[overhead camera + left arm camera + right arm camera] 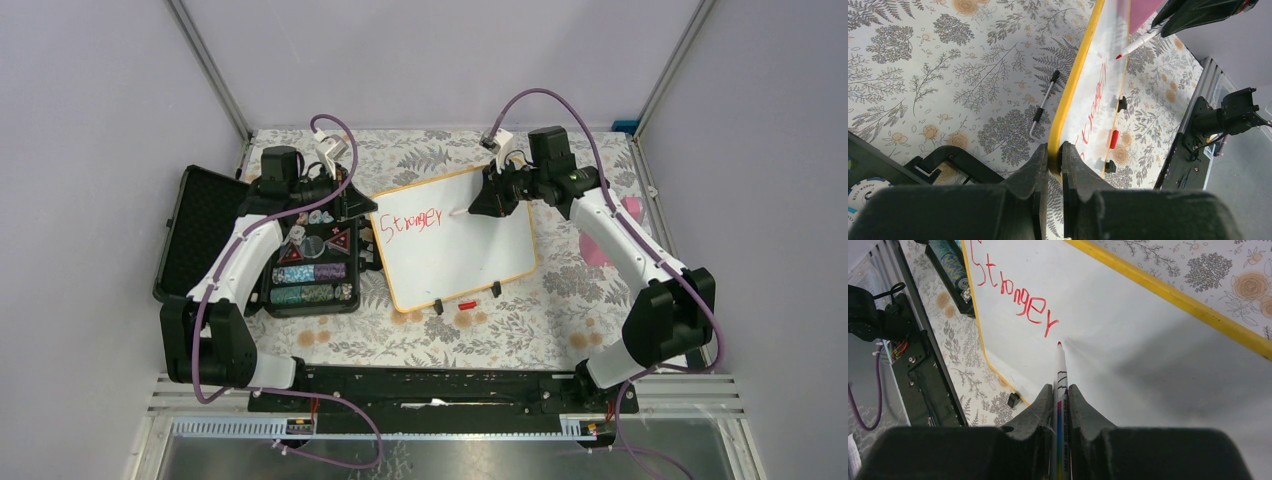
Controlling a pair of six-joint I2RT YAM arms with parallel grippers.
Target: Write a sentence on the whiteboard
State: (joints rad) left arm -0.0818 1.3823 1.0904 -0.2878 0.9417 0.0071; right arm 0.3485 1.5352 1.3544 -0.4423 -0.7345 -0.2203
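The whiteboard is held tilted up, askew in the middle of the desk, over the flowered cloth, between the two arms. Its two black clip feet are on the near edge. "Stronger" stands in red across its far left part.

The left tool is pinched tight on the yellow-tan frame at the board's left edge. The right tool is shut on the marker. The red tip points at bare board just right of the last letter, and I cannot tell whether it touches.

As I judge it, one word is not yet a sentence, so the risks lie in the strokes to come:
- **Board twisting:** a hard push from the tip could turn the board about the left tool's single, narrow hold, and the line of writing would drift.
- **Marker creeping:** the smooth barrel could slide or rotate between the jaws under pressure, giving faint or skipped strokes.
- **Running out of room:** bare board runs out toward the right edge, so long words may have to go onto a lower line.
- **Smearing:** the right tool crossing back to the left could wipe the wet ink.

A red cap lies between the clip feet, just in front of the near edge. An open black case with poker chips sits just left of the board, close under the left arm. A thin rod with black ends lies on the cloth beside the gripped edge. Something pink lies by the right arm.
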